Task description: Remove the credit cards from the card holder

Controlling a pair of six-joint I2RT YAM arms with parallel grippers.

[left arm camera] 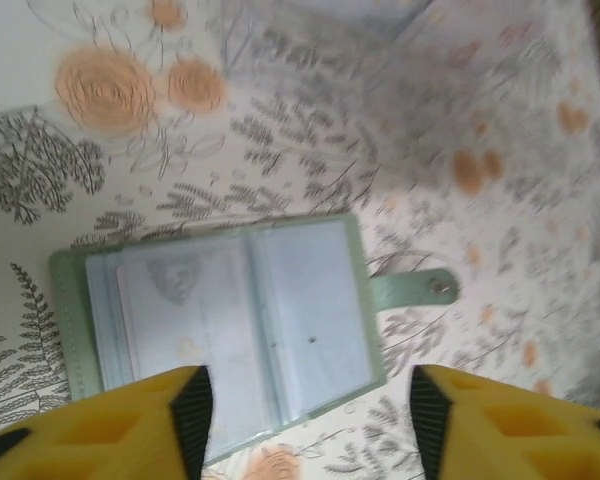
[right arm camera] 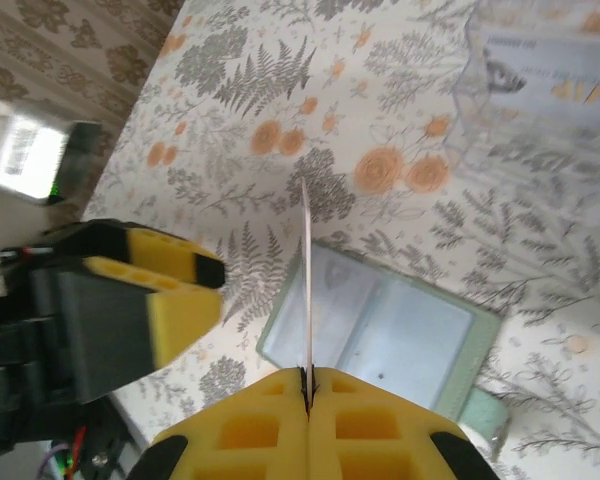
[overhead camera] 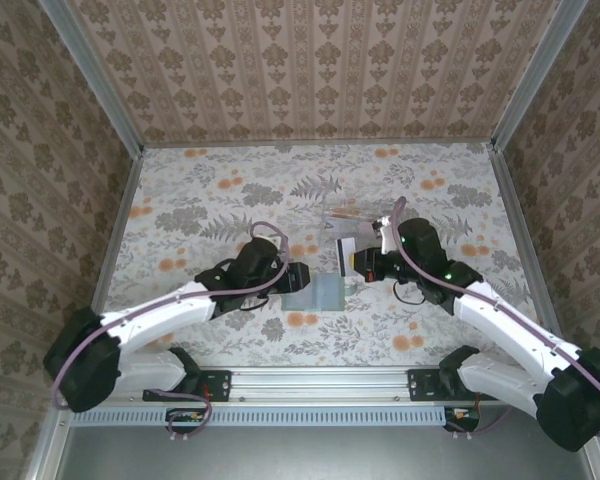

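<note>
Well, the small grey-green folding card holder lies open and flat on the flower-patterned table, between the two arms, its two blue-grey slotted panels facing up. A short green strap with a snap sticks out from one side of it.

The left gripper hangs just beside the card holder. Seen from its own wrist, its yellow foam fingers are spread wide, one over each lower corner of the card holder, and nothing is pinched between them. The pads do not touch the card holder but float well above it.

On the other side of the card holder, the right gripper has its yellow pads pressed tight together on a thin pale plastic card. The card shows edge-on as a narrow line rising from the pads, and it is lifted clear of the card holder's slots.

Beyond the card holder, toward the far wall, sits a clear plastic tray. A second pale card with VIP printed on it lies flat inside it, well apart from the card holder.
</note>
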